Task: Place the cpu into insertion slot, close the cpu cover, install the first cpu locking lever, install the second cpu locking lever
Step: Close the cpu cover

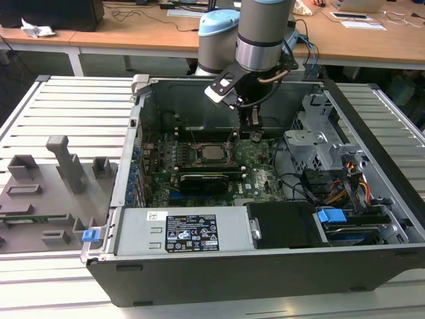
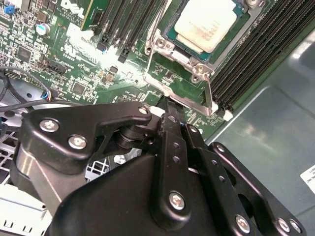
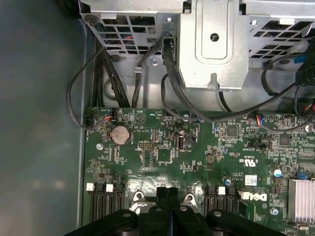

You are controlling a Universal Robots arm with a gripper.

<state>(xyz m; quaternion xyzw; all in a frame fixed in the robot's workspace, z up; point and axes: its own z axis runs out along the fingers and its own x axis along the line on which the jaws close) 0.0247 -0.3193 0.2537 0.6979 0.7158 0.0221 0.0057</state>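
The cpu point(image 1: 212, 153) lies flat in the insertion slot point(image 1: 197, 159) on the green motherboard, its silver top point(image 2: 205, 24) showing beside the cpu cover point(image 2: 183, 55), which stands raised and open. A silvery locking lever point(image 2: 209, 93) runs along the socket's side. My gripper point(image 1: 252, 126) hangs inside the case, just to the exterior view's right of the socket. Its black fingers point(image 3: 161, 196) are pressed together, shut, with nothing seen between them. In the second wrist view the gripper point(image 2: 166, 110) has its tips right beside the free edge of the raised cpu cover.
A black expansion card point(image 1: 206, 179) lies in front of the socket, memory slots point(image 2: 251, 54) flank it. A metal drive cage point(image 1: 319, 143) and cables point(image 1: 345, 189) fill the case's right side. A power supply point(image 1: 179, 232) sits at the front. Grey fixtures point(image 1: 60, 173) stand outside, left.
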